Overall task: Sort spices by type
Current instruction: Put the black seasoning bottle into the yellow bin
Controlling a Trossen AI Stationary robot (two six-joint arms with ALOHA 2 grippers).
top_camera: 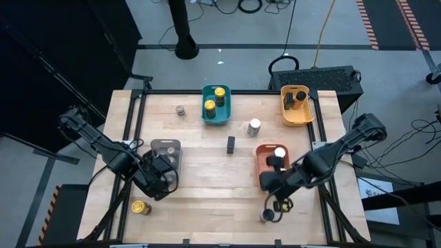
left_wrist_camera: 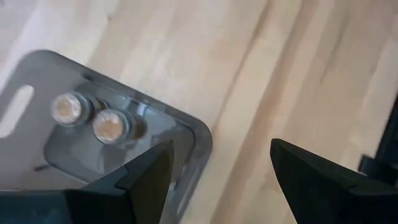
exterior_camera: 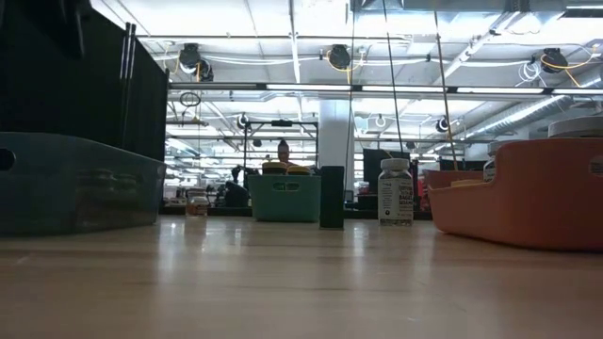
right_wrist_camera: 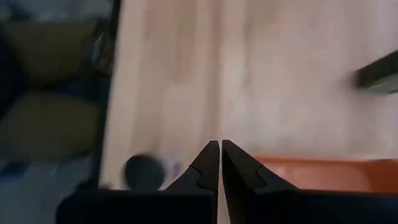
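Note:
Spices stand sorted and loose. The teal tray (top_camera: pixel 215 116) holds two yellow-topped jars (top_camera: pixel 219 92). In the grey tray (left_wrist_camera: pixel 186 134) are two grey-brown-topped jars (left_wrist_camera: pixel 111 126). A white-topped jar (top_camera: pixel 280 152) is in the orange tray (top_camera: pixel 262 157). Loose on the table are a white-topped jar (top_camera: pixel 254 126), a slim black jar (top_camera: pixel 231 144), a grey-brown-topped jar (top_camera: pixel 180 110), a yellow-topped jar (top_camera: pixel 141 207) and a dark jar (right_wrist_camera: pixel 143 172). My left gripper (left_wrist_camera: pixel 221 168) hangs open over the grey tray's near corner. My right gripper (right_wrist_camera: pixel 219 152) is shut, empty, above the orange tray's near edge.
A yellow tray (top_camera: pixel 298 114) with a dark jar sits at the far right. Bare wood lies between the grey and orange trays and along the near edge. The dark jar stands close to the table's near edge, by a black frame rail.

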